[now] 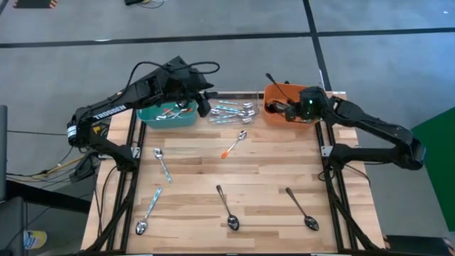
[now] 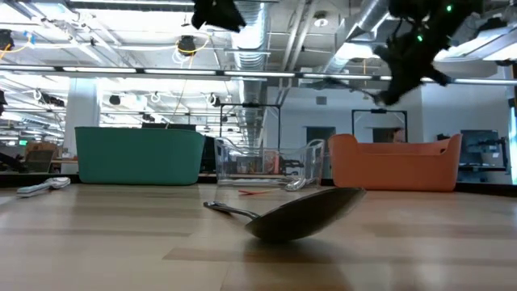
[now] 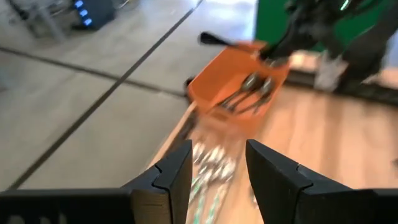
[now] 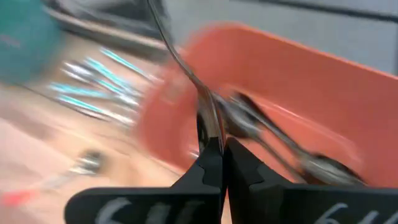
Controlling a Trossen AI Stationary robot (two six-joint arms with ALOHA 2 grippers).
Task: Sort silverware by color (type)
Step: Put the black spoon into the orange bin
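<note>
Teal bin (image 1: pixel 168 117), clear bin (image 1: pixel 232 114) and orange bin (image 1: pixel 269 94) line the wooden table's (image 1: pixel 263 171) far edge.
</note>
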